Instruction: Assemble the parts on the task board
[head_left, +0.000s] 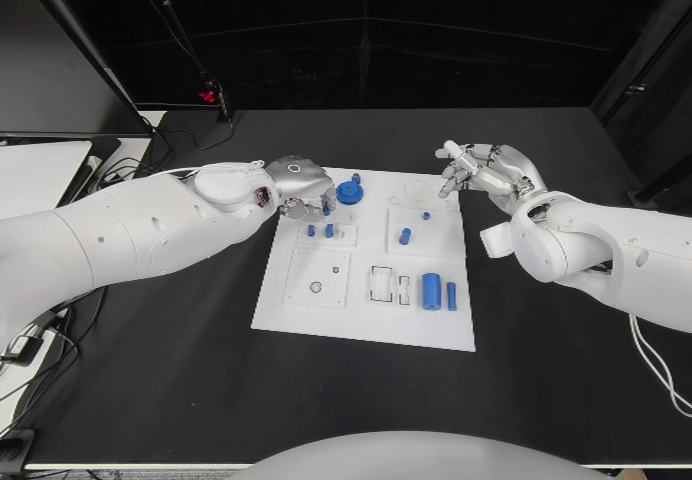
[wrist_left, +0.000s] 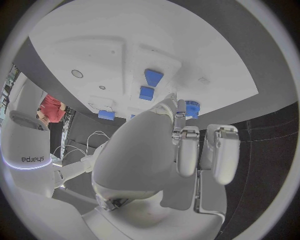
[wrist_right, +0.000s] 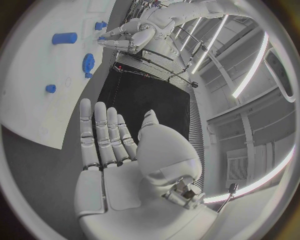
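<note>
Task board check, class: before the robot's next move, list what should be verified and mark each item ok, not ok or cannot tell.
1. Task board flat on the table: ok.
2. Left hand over the board's far left corner: ok.
3. Left hand holding a part: cannot tell; its fingers hide that.
4. Right hand empty, fingers apart: ok.
5. Right hand off the board: ok.
6. Blue gear free of both hands: ok.

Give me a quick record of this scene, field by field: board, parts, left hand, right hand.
board: white plate in the middle of the black table
parts: blue gear at the far edge; two blue cylinders at the near right
left hand: over the board's far left corner; hold cannot be told
right hand: beyond the board's far right corner, fingers apart, holding nothing
</note>
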